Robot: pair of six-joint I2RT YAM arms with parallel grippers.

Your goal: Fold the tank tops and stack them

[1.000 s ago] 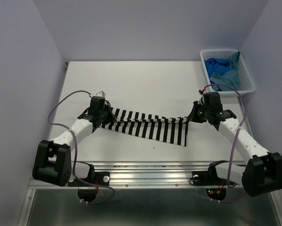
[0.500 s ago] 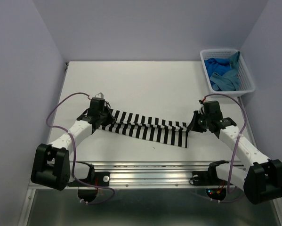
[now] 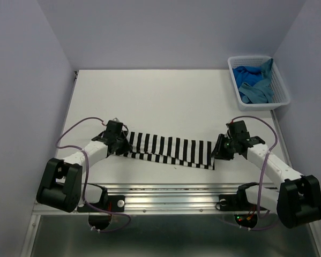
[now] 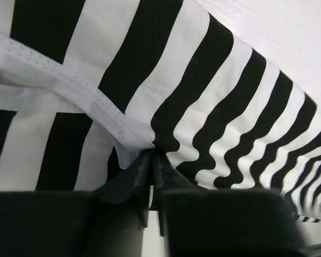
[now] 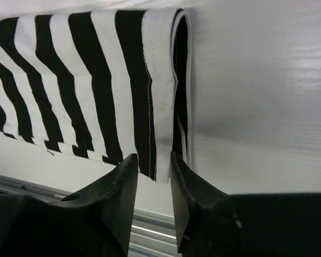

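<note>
Black-and-white, limp, light — treat the striped tank top [image 3: 168,150] as floppy cloth and take it by the hemmed corners. Lies as a long folded band on the near counter [image 3: 149,96], between the arms. At its left end, the left tool [image 4: 152,160] just starting to open; at the right hem, only a narrowly parted right tool [image 5: 154,160] — gripping nothing.

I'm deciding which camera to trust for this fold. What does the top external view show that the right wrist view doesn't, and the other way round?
Only top external: the white lattice basket at the far right holding the blue tank tops, and the left gripper at the striped tank top's left end. Only right wrist: the right gripper's fingers clearly parted, and the stitching at the top's folded end. Both: the striped top lying on the white table.
</note>
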